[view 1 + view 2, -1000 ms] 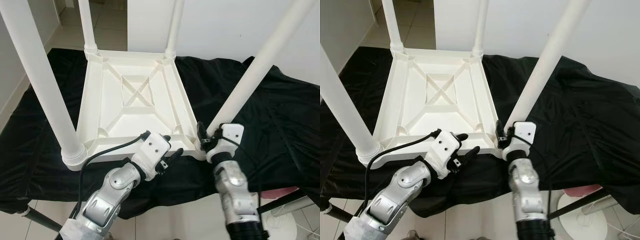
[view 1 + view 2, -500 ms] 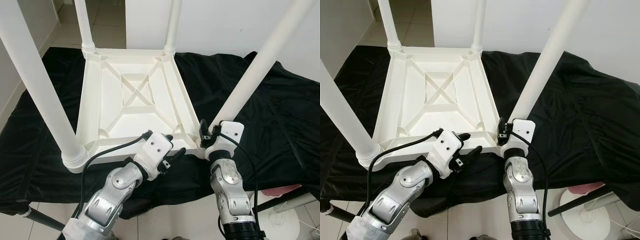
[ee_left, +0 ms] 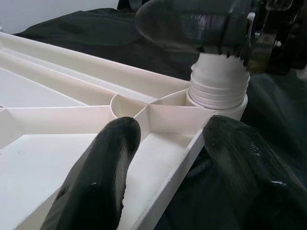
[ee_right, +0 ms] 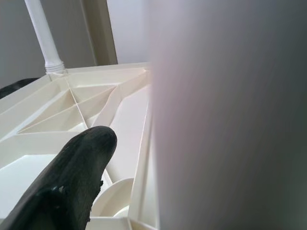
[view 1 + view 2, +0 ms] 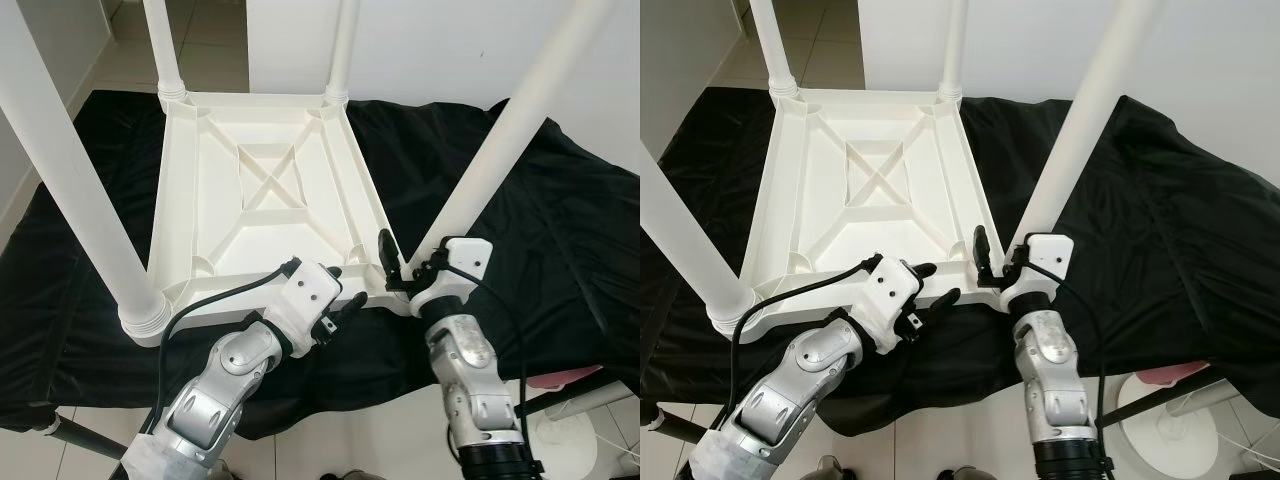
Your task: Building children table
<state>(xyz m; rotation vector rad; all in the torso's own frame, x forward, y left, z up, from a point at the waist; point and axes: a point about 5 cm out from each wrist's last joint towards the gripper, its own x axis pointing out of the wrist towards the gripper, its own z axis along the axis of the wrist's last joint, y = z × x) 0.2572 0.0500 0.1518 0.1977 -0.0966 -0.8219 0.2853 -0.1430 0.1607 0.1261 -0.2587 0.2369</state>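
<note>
Currently:
Table (image 5: 262, 190): upside down on black cloth (image 5: 560, 230), ahead of both grippers.
Legs: 4 fitted; assy looks near done.
L gripper (image 5: 340, 296): fingers apart, straddling table edge.
R gripper (image 5: 397, 268): fingers apart around near-right leg (image 5: 495, 150) base.
Left: check seating, flip upright.

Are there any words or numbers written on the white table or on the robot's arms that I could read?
None: no words, numbers or signs can be read anywhere.
The upside-down white table and its legs are plain.
The left gripper and right gripper casings show no print.
The black cloth is plain too.
</note>
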